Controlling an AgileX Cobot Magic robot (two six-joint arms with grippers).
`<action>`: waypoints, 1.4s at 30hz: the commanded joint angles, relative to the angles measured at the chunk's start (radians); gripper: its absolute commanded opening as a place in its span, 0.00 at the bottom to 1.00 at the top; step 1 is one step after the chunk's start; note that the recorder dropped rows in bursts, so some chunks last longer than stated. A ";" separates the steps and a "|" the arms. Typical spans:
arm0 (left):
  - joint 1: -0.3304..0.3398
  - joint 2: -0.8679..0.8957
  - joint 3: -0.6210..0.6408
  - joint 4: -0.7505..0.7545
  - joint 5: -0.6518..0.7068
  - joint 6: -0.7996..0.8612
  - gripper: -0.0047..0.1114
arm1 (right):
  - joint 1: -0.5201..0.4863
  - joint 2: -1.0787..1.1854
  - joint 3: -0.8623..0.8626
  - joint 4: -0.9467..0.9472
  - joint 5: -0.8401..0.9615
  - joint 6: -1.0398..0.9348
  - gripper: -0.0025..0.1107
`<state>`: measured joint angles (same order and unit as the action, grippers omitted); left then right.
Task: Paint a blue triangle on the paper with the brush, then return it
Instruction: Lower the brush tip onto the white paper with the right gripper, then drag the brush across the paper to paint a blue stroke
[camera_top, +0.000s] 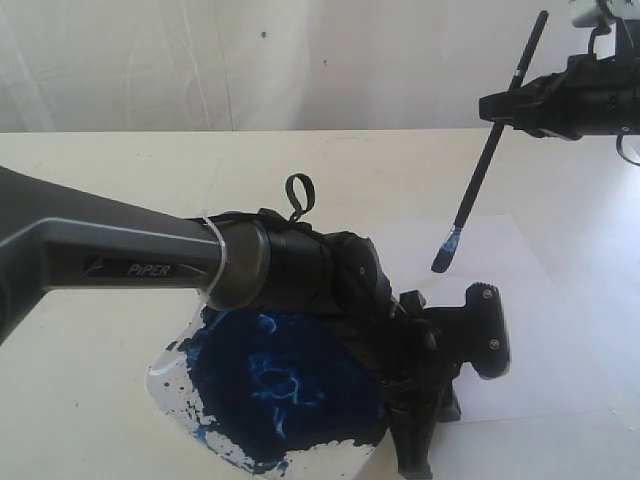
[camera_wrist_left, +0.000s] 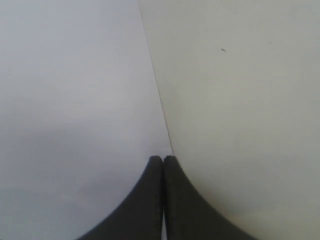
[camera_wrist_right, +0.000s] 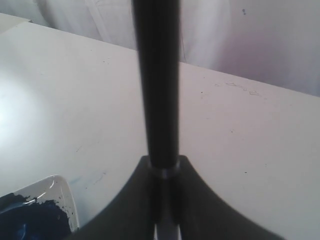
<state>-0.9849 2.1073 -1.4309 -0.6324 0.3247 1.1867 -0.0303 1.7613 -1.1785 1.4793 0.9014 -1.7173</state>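
Note:
My right gripper is shut on the brush partway down its black handle and holds it tilted in the air. The blue-stained bristles hang just above the far part of the paper. In the right wrist view the handle runs out from between the shut gripper. My left gripper is shut with nothing in it, its tips down at the paper's edge. No blue triangle shows on the visible paper.
A white paint tray holding a large dark-blue puddle sits left of the paper, partly under my left arm. The tray's corner shows in the right wrist view. Cream table surrounds the sheet.

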 joint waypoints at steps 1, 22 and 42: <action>-0.004 -0.001 0.001 -0.006 0.041 -0.006 0.04 | 0.003 0.000 -0.007 -0.004 -0.002 -0.014 0.02; -0.004 -0.001 0.001 -0.006 0.044 -0.006 0.04 | -0.003 -0.004 -0.007 -0.111 -0.147 -0.014 0.02; -0.004 -0.001 0.001 -0.006 0.045 -0.006 0.04 | -0.110 -0.010 -0.007 -0.109 -0.144 -0.014 0.02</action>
<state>-0.9849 2.1073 -1.4309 -0.6324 0.3402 1.1842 -0.1207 1.7613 -1.1785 1.3839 0.7669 -1.7190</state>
